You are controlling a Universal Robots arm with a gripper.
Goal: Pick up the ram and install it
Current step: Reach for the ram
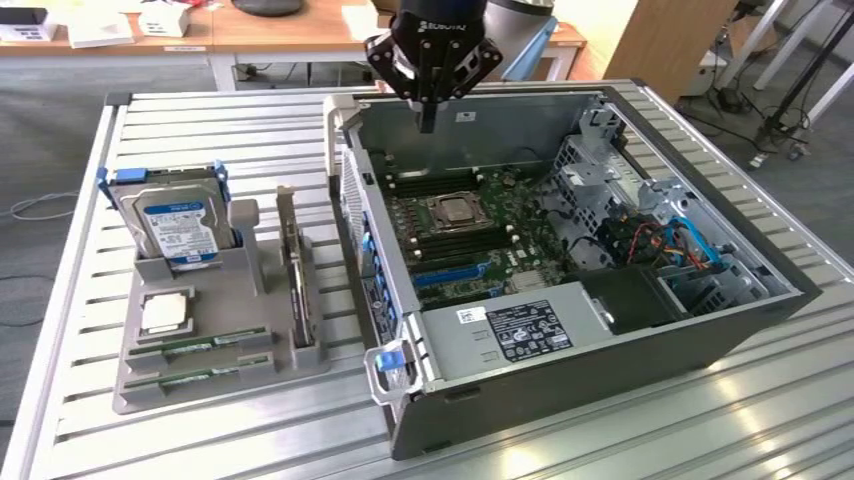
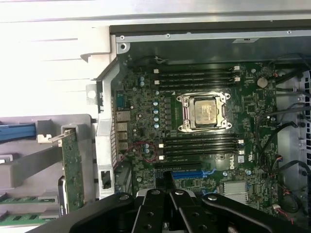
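I see my gripper (image 1: 427, 122) hanging above the open computer case (image 1: 561, 400). Its fingers are pressed tight together. The wrist camera looks down on the green motherboard (image 2: 141, 126) with its big silver chip (image 2: 204, 111) in the middle. One ram stick (image 1: 198, 348) lies flat in the gray tray (image 1: 267, 365) on the exterior view's left. A second ram stick (image 1: 198, 378) lies just beside it. Both are well apart from my gripper.

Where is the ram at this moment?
In the exterior view, two ram sticks lie flat in the grey tray on the view's left, next to the silver processor chip and outside the computer case.
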